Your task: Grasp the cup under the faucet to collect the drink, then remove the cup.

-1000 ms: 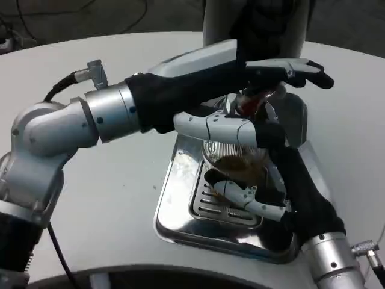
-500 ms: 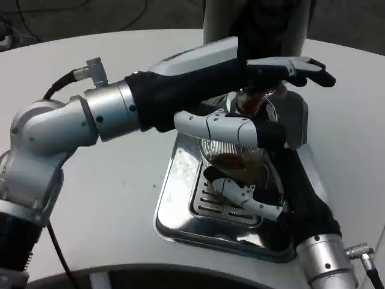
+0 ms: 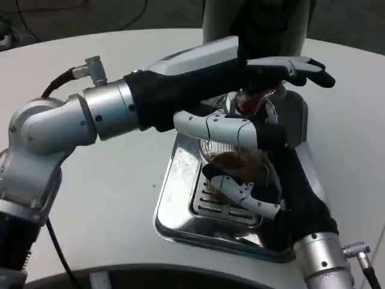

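You're in the filling step: your right hand (image 3: 258, 192) wraps the cup (image 3: 233, 161), which sits under the faucet (image 3: 252, 103) over the drip tray (image 3: 180, 205). Your left hand (image 3: 252, 78) reaches over the faucet; I cannot tell its grip. Next, hold the cup level, then draw it clear.

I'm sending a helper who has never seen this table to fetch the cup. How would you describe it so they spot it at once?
Find the shiny metal drip tray in the middle of the white table, at the foot of the dispenser column. The cup is above its slotted grate, held by the right hand. It is the only clear ribbed thing there, with brown drink inside.
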Robot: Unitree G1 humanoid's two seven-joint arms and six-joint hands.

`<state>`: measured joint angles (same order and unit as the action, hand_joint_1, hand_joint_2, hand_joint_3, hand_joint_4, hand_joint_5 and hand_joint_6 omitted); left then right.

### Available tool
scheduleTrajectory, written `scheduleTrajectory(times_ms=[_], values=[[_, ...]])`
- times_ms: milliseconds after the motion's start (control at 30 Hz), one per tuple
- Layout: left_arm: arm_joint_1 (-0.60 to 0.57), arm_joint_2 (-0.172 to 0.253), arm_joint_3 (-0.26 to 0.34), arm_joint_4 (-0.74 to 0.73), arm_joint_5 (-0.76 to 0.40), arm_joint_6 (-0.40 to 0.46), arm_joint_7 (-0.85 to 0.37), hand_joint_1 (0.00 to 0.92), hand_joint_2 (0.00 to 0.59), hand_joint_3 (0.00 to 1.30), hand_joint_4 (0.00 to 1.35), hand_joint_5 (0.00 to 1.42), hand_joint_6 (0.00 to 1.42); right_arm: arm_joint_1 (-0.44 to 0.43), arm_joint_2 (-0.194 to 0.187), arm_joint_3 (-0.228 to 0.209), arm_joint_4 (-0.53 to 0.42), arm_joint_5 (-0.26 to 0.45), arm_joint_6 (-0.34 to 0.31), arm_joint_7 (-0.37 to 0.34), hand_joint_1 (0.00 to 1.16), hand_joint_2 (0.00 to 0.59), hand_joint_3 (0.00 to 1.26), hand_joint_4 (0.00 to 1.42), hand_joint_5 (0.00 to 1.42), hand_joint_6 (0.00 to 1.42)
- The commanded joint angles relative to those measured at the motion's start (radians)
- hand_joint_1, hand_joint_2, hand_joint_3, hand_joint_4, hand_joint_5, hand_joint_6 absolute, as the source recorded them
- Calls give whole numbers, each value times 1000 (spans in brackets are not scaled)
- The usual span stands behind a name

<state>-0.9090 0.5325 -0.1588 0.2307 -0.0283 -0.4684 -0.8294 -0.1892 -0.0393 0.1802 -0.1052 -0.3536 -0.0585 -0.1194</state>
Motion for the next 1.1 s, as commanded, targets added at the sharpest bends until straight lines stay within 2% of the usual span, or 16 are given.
scheduleTrajectory(times_ms=[33, 667, 1100], values=[[-1, 11, -19, -1, 34, -6, -18, 0, 112, 187, 69, 134, 148, 7, 11, 10, 12, -7, -17, -17, 756, 208, 0, 38, 147, 0], [6, 15, -17, -24, 45, -10, -12, 0, 117, 187, 69, 135, 148, 14, 35, 31, 27, -32, -18, -70, 755, 208, 0, 35, 149, 0], [11, 19, -14, -24, 46, -8, -12, 0, 123, 187, 80, 135, 148, 16, 64, 43, 68, -66, -35, -149, 761, 211, 0, 24, 168, 0]])
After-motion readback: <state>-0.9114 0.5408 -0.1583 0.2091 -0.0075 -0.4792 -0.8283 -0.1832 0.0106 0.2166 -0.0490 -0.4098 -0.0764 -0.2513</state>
